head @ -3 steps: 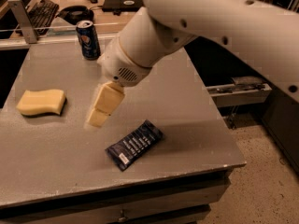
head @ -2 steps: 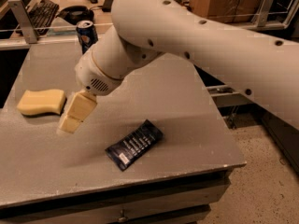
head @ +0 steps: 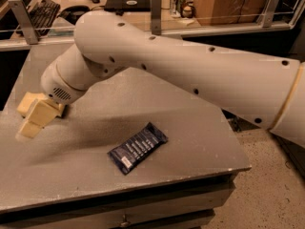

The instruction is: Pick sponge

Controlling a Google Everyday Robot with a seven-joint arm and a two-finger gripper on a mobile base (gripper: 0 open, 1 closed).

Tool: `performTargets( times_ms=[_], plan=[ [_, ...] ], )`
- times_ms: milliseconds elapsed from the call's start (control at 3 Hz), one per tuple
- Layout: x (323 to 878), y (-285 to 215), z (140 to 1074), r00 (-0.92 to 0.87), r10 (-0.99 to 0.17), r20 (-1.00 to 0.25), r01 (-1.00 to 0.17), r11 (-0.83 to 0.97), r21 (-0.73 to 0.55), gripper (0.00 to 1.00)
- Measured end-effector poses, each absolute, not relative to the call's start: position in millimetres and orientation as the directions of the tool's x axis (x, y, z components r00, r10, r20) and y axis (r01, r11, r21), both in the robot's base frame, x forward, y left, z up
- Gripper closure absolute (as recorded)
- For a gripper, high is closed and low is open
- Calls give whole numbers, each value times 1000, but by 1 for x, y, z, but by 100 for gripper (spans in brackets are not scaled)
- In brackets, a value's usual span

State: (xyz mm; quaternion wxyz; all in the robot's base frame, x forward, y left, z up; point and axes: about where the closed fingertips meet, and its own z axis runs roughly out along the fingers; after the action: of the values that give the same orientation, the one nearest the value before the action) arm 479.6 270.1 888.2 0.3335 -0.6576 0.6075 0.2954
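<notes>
Pale yellow foam, the sponge (head: pixel 25 103) lies near the desk's (head: pixel 190 142) left edge, mostly hidden behind the gripper (head: pixel 29 128) just before it; whether that gripper is open, we cannot tell.

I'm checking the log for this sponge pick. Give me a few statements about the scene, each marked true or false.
1. The tool is at the left side of the table. True.
2. The sponge lies in full view, far from the tool. False: the tool is right at it and covers part of it.
3. The blue wrapper lies under the tool. False: it lies apart from the tool, to its right and nearer the table's front edge.
4. A keyboard lies on the desk behind the table. True.
5. The sponge is at the table's right edge. False: it is near the left edge.
</notes>
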Motion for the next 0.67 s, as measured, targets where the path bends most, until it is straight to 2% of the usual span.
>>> performTargets(
  times_ms=[667],
  plan=[
    [509, 298, 856, 64, -599, -798, -998, -21, -64, 0]
  ],
)
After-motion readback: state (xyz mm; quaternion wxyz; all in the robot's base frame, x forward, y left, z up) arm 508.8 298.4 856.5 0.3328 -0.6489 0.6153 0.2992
